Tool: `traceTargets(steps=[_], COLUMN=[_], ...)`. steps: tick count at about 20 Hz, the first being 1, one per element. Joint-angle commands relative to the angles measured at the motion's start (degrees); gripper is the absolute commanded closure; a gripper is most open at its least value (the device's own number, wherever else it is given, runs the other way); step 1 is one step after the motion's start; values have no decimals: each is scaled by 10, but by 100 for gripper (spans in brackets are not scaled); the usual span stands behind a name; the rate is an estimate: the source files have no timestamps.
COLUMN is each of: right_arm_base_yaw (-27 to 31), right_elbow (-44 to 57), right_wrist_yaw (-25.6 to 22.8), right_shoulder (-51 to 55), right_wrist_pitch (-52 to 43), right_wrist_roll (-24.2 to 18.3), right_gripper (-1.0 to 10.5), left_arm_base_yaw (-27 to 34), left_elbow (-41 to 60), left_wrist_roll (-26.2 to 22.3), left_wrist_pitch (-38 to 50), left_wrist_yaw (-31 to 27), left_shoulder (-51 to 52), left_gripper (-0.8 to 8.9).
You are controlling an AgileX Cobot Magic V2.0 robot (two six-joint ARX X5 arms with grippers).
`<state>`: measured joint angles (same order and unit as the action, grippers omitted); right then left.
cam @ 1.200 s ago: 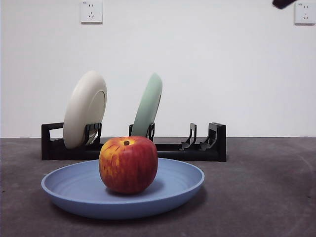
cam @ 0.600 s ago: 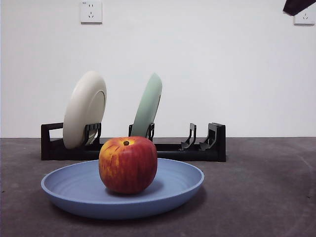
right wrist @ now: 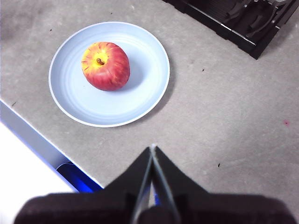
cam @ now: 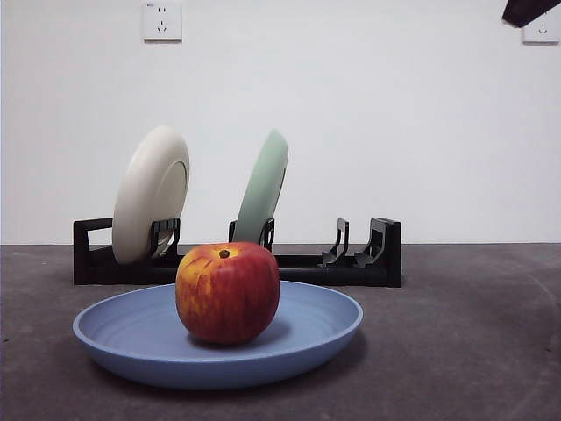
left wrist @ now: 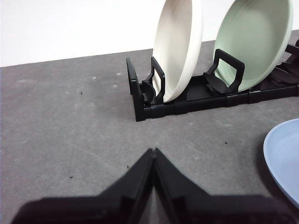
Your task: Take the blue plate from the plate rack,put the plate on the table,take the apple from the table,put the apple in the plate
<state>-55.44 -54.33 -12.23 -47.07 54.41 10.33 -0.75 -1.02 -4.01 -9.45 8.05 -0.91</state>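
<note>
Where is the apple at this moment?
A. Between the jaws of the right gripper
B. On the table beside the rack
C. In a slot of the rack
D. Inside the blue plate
D: the apple sits in the blue plate, and both grippers are shut and away from it.

three plates, one apple, one rack, two wall sockets

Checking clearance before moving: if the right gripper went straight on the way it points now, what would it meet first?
Probably bare grey table. The shut right gripper aims past the rim of the round blue plate holding the red apple; further on lies the black plate rack. Depth is unclear.
</note>
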Motion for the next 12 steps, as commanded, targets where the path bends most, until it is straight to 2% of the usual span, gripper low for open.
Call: traceTargets(steps=[1,4,5,7,8,10,12], right_arm_base_yaw=[0,0,0,19,40,123,229], right_elbow=[-1,0,0,1,4,31,94], right_wrist_yaw=[-2,-2,-3,-47,-47,-30,-9], right_shoulder=[-1,-1,0,25,42,95,169], right_wrist_pitch=[-3,-3,1,3,9,-18,-113], right_wrist_roll=[4,3,-15,-117,-141,-152,-155], right_gripper=[945,945,945,946,945,945,945], left_arm_base_yaw=[-1,-1,-1,0,-1,0,0], left_elbow=[6,6,6,6,6,6,6], left_wrist_roll=[0,0,0,0,0,0,0], left_wrist_pitch=[4,4,4,4,4,4,4], left_wrist_yaw=[-2,-2,-2,-2,-2,-2,-2], left_shoulder=[0,0,0,0,0,-1,-3], left_gripper=[817,817,817,817,817,817,817])
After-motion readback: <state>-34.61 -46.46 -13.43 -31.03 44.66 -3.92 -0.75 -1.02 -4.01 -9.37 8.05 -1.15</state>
